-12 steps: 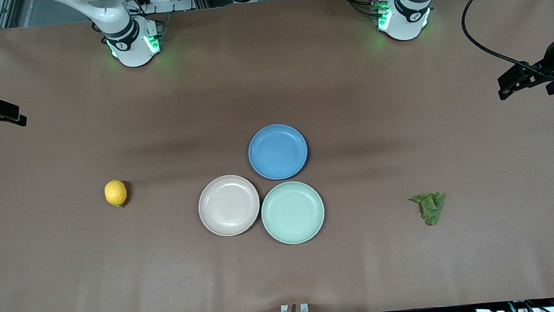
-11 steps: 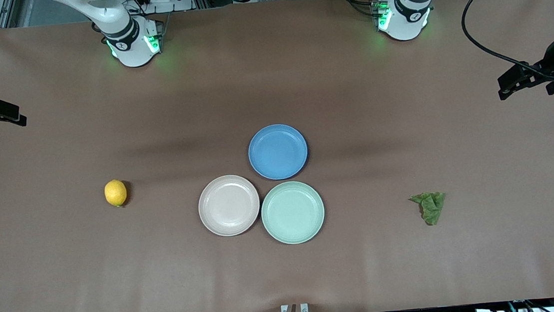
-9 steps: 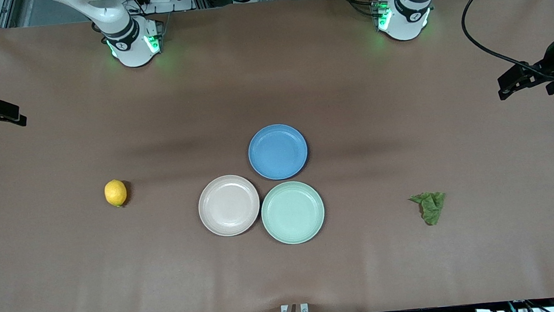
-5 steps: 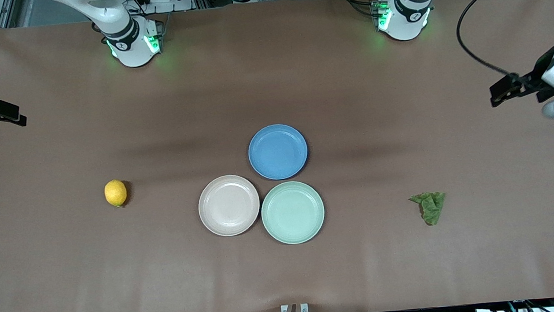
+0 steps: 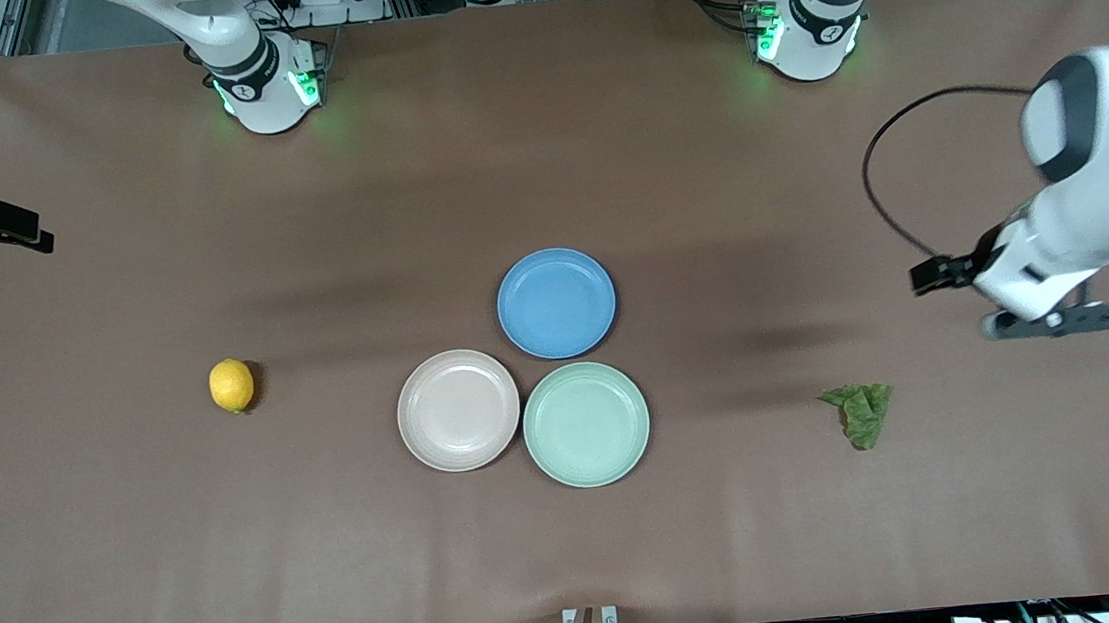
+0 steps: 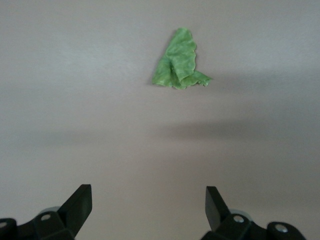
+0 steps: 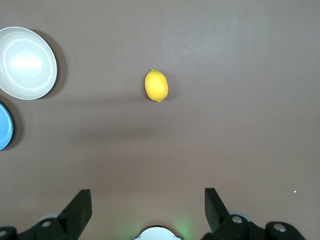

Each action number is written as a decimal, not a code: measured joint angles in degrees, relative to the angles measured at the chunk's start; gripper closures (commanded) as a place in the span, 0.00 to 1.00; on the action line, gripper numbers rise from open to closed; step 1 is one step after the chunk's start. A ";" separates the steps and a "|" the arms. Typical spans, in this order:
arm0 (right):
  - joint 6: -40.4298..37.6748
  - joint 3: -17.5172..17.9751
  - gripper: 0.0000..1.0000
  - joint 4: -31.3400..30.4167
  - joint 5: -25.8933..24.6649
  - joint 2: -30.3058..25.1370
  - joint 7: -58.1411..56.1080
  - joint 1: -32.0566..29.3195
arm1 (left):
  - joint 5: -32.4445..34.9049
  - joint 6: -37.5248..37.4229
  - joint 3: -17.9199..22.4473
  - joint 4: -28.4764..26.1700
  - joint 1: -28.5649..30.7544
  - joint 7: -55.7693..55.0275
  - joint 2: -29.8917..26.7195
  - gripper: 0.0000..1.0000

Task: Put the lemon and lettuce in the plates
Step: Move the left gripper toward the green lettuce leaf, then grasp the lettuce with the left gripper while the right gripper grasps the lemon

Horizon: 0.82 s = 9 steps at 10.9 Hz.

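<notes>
The lemon (image 5: 232,385) lies on the table toward the right arm's end; it also shows in the right wrist view (image 7: 156,85). The lettuce (image 5: 860,412) lies flat toward the left arm's end and shows in the left wrist view (image 6: 179,61). The beige-pink plate (image 5: 458,410) and the mint green plate (image 5: 585,424) sit side by side mid-table, both empty. My left gripper (image 6: 149,197) is open and empty, up over bare table beside the lettuce, and its hand shows in the front view (image 5: 1052,320). My right gripper (image 7: 148,200) is open and empty, waiting high at the right arm's end.
An empty blue plate (image 5: 556,302) sits near both other plates, farther from the front camera. The two arm bases (image 5: 266,86) (image 5: 806,28) stand at the table's back edge. A black cable (image 5: 889,172) hangs from the left arm. The rest is brown tabletop.
My left arm has swung in from the table's end and lower, toward the lettuce. The right arm, lemon, lettuce and plates have not moved.
</notes>
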 measured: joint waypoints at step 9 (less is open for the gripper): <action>4.33 0.27 0.00 -0.43 0.05 7.46 -0.01 0.31 | 3.81 30.17 0.48 -3.52 1.15 0.00 17.68 0.00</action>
